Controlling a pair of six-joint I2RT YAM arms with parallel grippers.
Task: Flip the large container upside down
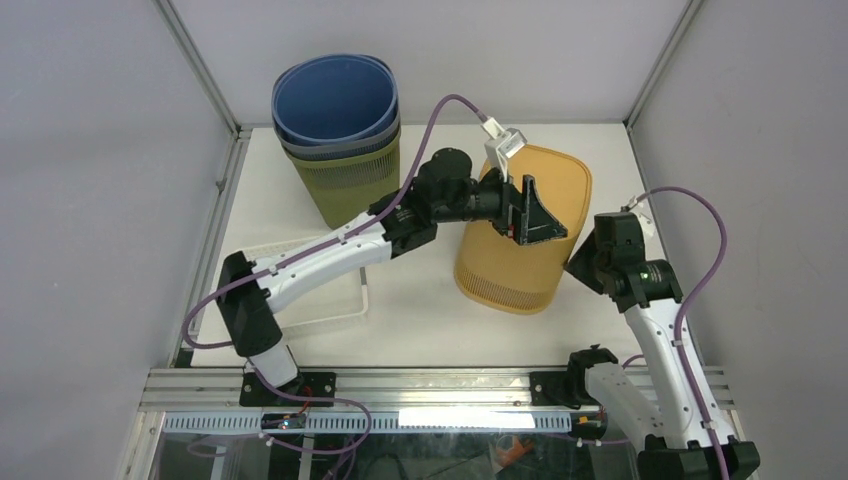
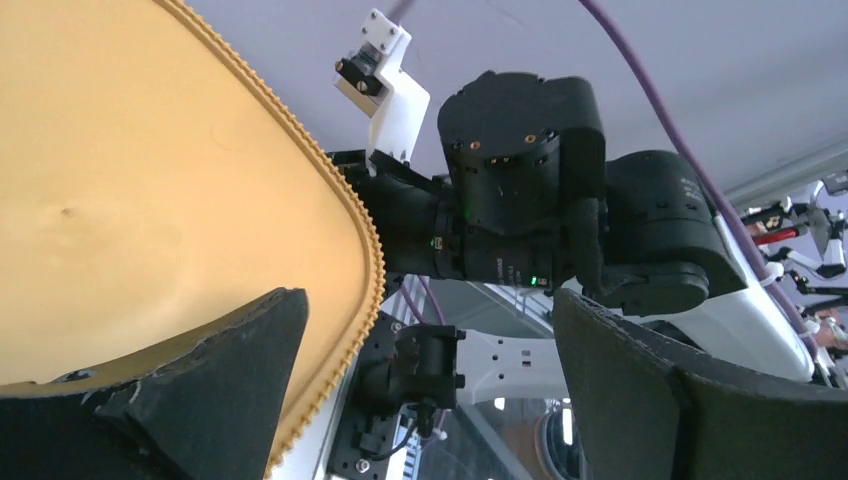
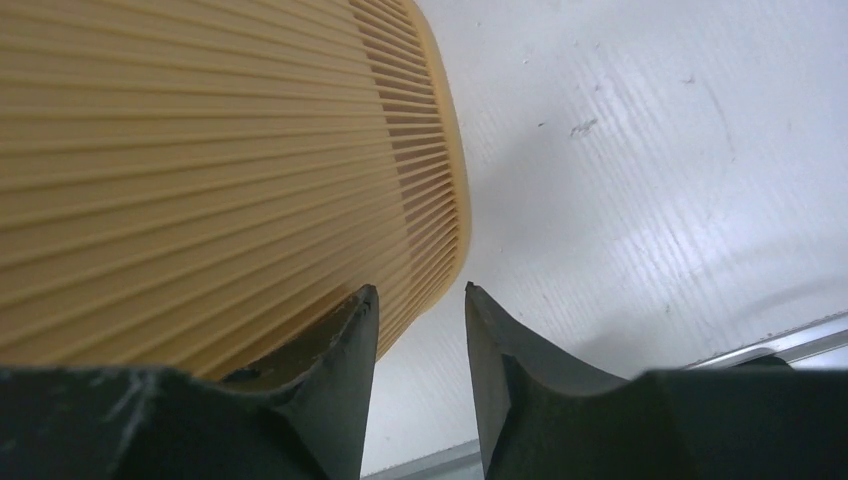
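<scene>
The large yellow ribbed container (image 1: 505, 265) stands on the white table (image 1: 420, 320) with its closed base facing up and its rim down. My left gripper (image 1: 537, 215) hovers over the right part of that base, jaws wide apart and empty. In the left wrist view the flat base (image 2: 150, 190) fills the left side, one finger lies over it, and the left gripper (image 2: 425, 300) holds nothing. My right gripper (image 1: 580, 260) is close beside the container's right wall. In the right wrist view the ribbed wall (image 3: 200, 150) is just left of the right gripper (image 3: 420, 292), whose jaws stand a little apart and empty.
A stack of bins, blue (image 1: 335, 100) over olive green (image 1: 350, 185), stands at the back left. A white tray (image 1: 320, 295) lies under the left arm. Enclosure walls and metal posts (image 1: 210, 80) surround the table; a metal rail (image 1: 420, 385) runs along the near edge.
</scene>
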